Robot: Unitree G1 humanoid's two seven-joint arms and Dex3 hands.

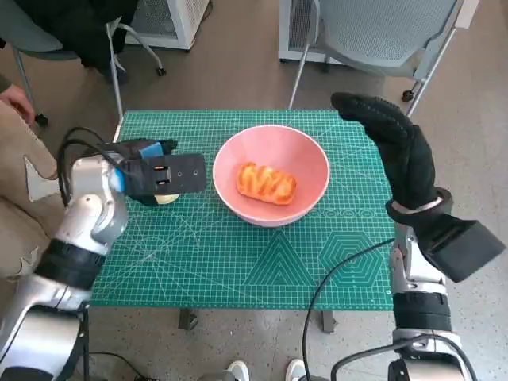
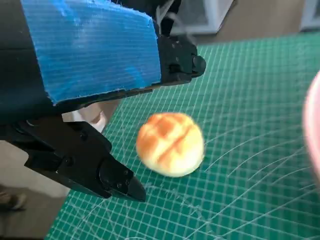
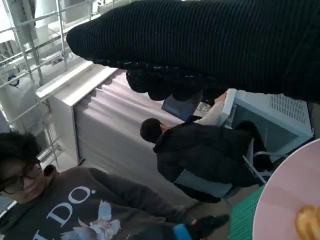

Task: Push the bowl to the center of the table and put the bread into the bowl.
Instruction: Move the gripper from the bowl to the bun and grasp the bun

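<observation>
The green mat (image 1: 262,254) covers the table, and the pink bowl (image 1: 305,155) sits near its middle, a touch toward twelve o'clock, so the pushing looks done. One bread (image 1: 267,183) already lies inside it. A second, round bun (image 2: 170,144) rests on the mat at the bowl's nine o'clock, mostly hidden from above by the left hand (image 1: 159,175). That hand hovers just over the bun with its fingers (image 2: 115,177) apart, holding nothing; I'd say this piece is what remains to go in. The right hand (image 1: 393,143) is raised at the bowl's three o'clock, gloved fingers stretched out flat together, clear of everything.
</observation>
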